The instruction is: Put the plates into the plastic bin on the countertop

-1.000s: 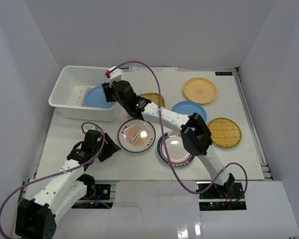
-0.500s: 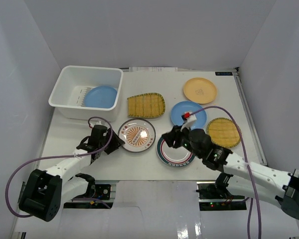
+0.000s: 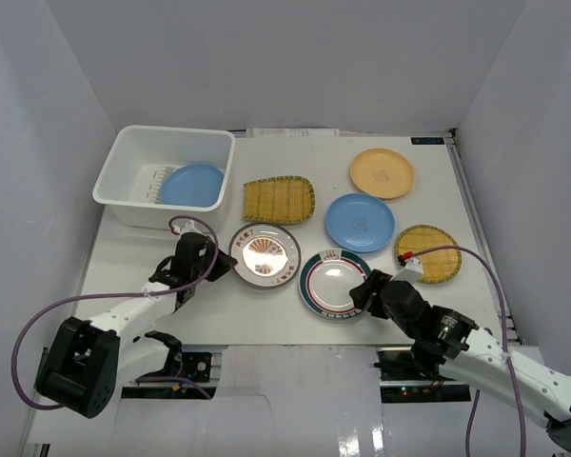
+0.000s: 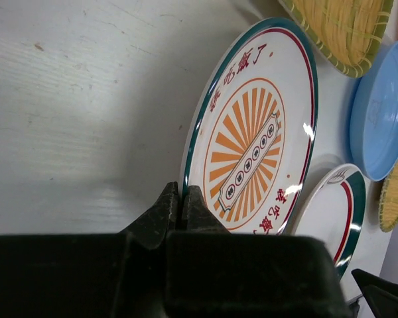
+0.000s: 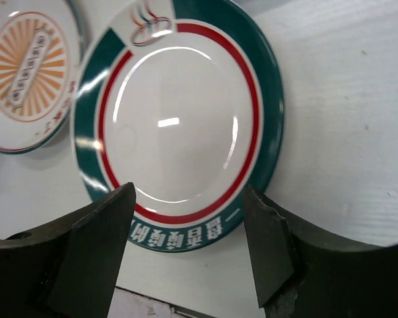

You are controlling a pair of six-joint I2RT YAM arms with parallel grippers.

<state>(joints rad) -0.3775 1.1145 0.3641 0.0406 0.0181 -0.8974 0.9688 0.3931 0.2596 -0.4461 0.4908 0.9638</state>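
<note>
A: What do the left fingers (image 4: 184,211) hold?
B: The left wrist view shows them pressed together on the rim of the sunburst plate (image 4: 252,146). In the top view this pinch is too small to see.
A: And the right fingers (image 5: 96,248)?
B: They stand wide apart and hold nothing. The right wrist view shows the green-rimmed plate (image 5: 179,132) between them, flat on the desk (image 5: 345,132). Whether they touch it, I cannot tell.
A: Where is the plastic bin (image 3: 124,181)?
B: Only the top view shows it, at the far left, with one blue plate (image 3: 192,184) inside. The second blue plate (image 3: 360,221), the orange plate (image 3: 382,172), the squarish woven plate (image 3: 279,200) and the round woven plate (image 3: 428,252) lie outside on the desk.
</note>
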